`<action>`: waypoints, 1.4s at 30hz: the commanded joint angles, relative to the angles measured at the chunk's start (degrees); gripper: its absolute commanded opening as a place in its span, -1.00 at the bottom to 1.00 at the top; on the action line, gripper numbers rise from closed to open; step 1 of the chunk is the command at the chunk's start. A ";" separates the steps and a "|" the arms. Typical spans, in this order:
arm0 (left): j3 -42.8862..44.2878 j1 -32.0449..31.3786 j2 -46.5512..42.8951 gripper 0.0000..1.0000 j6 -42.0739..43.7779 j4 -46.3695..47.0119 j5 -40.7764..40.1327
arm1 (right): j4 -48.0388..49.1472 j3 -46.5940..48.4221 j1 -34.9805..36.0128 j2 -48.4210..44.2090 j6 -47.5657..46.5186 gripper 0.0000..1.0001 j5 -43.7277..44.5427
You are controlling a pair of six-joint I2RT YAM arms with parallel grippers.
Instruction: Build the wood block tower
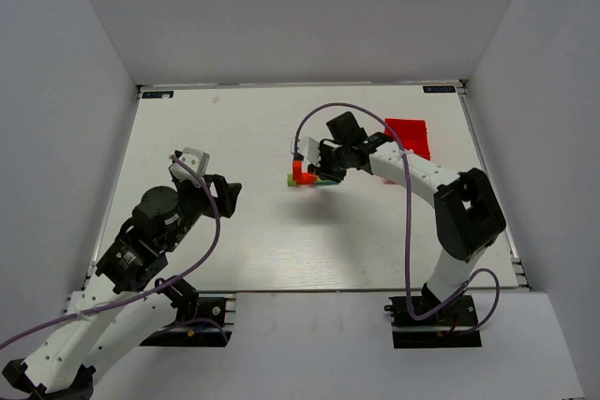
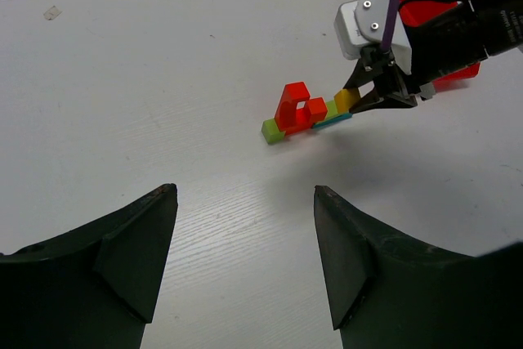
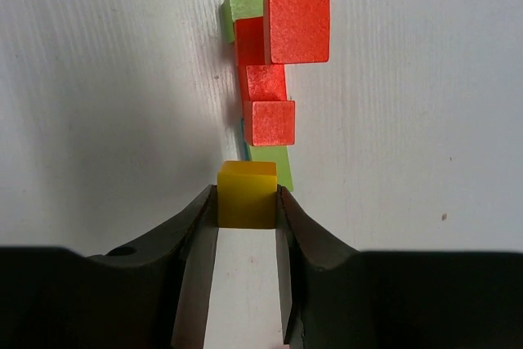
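Item: right gripper point(image 3: 245, 195), fingers point(image 3: 196, 234) clamped on one small yellow painted wooden cube point(image 3: 247, 184), the cube pinched flat-sided between the pads and projecting a little past the tips; its underside is not visible, so whether it hangs free or touches the row below cannot be told. Item: wood block tower in progress, just ahead of those fingertips on the white table point(image 1: 262, 250); a light-green wooden bar point(image 3: 271, 165) lies with its near end under the held cube, a cluster of red painted wooden blocks point(image 3: 269, 122) rises on it further out, and a thin teal wooden bar point(image 2: 335, 120) shows along the base. Item: left gripper point(image 2: 245, 234), fingers wide apart, nothing between them, well short of the blocks. Item: large red plastic bin point(image 1: 410, 136), behind the right wrist. Step judged in hand: seating the yellow cube at the near end of the row. Handling note: hold the cube's faces square to the red block ahead; lower straight; part the fingers only once it sits flat; draw back along the finger line, since a sideways brush could topple the red stack.
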 commanded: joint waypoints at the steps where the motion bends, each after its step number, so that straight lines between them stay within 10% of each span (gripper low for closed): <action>1: 0.01 0.17 -0.38 0.56 0.24 0.06 0.19 | -2.42 4.43 -1.24 1.85 -2.42 -1.00 -3.29; 42: 0.01 0.17 -0.38 0.56 0.24 0.06 0.19 | -11.39 19.82 -2.83 14.95 -2.68 -1.00 -12.18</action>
